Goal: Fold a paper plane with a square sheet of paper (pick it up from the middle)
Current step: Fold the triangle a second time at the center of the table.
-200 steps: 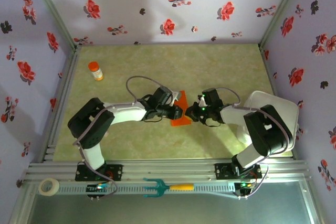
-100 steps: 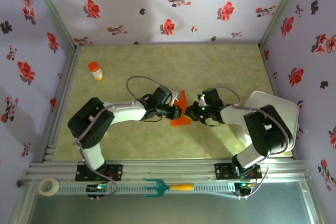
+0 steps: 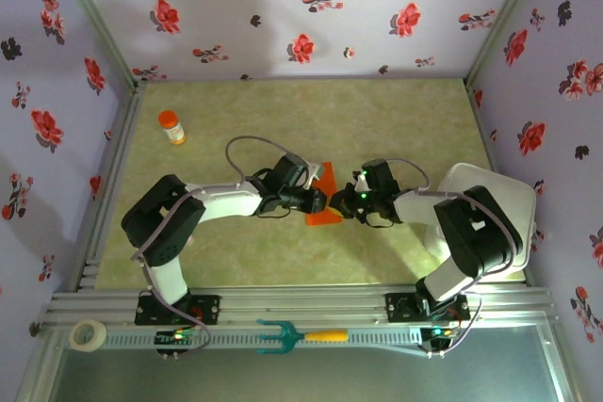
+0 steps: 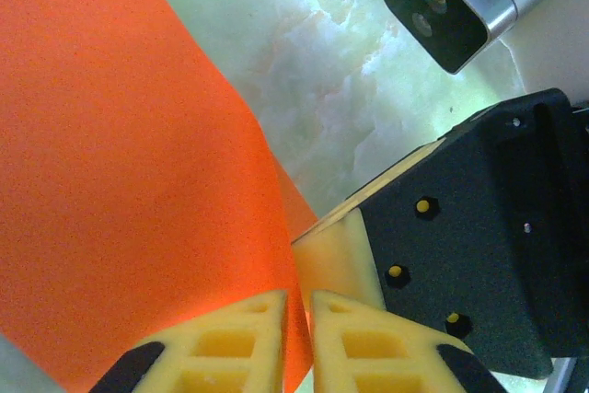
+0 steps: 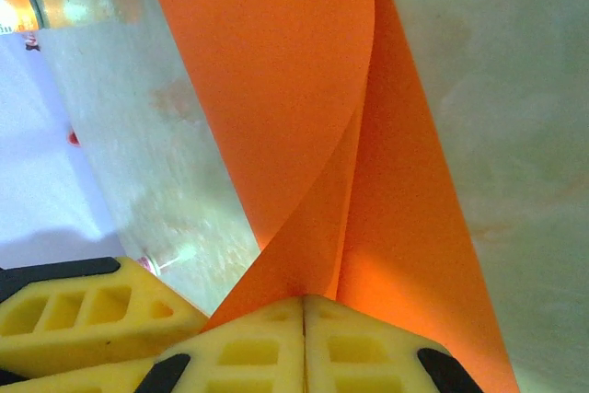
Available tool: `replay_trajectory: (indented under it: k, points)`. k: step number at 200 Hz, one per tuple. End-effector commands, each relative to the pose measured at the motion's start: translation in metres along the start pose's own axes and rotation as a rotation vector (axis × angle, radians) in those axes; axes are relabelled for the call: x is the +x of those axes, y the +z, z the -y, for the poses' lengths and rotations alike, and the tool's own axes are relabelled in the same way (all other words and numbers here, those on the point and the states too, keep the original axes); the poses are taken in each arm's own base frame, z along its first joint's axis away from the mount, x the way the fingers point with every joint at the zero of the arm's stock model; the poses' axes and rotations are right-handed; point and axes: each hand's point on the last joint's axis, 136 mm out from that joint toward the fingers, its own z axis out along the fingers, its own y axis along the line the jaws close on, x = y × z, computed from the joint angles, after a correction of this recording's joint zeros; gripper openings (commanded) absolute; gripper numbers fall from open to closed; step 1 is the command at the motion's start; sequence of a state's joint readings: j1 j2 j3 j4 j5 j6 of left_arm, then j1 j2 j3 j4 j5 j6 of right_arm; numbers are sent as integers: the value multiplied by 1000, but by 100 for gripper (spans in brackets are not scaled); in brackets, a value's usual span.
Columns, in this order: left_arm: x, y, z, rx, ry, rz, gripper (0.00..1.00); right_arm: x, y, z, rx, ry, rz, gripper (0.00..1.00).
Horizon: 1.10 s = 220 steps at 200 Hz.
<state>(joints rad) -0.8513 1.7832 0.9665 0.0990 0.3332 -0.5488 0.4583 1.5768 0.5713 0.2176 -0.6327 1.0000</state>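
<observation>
- Here, a curled, folded orange paper (image 3: pixel 330 181) sits between two arms.
- At the paper's left edge, left gripper (image 4: pixel 296 319) sits without pinching it, jaws nearly closed.
- At its right edge, right gripper (image 5: pixel 304 310) clamps it, jaws closed.

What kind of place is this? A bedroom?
Probably a robot test booth, not a bedroom: robot arms bolted to a metal rail, flowered walls boxing in one table, orange paper between the arms.

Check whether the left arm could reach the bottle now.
Probably: bare table lies between the left gripper and the bottle, and its fingers stand slightly apart at the paper, which the right gripper grips, so it need not release first.
</observation>
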Motion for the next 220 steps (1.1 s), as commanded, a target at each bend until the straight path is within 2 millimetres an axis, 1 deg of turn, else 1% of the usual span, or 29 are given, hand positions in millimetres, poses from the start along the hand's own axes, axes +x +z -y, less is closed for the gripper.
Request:
replay_trajectory:
  k: [1,35,58,96,135,147,182,220]
  points:
    - [0,0,-7,-9,-20,13,17,3,3,2,-10,16,-8,8]
    - [1,2,-7,-5,-28,14,20,2,4,1,-18,23,-4,8]
    - [2,3,-9,-6,-30,13,20,3,4,1,-22,24,-7,8]
    - [1,5,-9,-5,-26,15,17,3,4,2,-21,28,-7,8]
    - [1,6,-12,-11,-21,12,12,3,4,2,-21,29,-8,8]
    - [-1,6,-12,-13,-19,13,12,4,5,2,-21,29,-11,8]
    - [-5,6,-11,-10,-10,20,18,3,4,2,-23,27,-10,8]
    - [-7,8,-11,-4,-7,17,19,3,4,3,-21,28,-10,8]
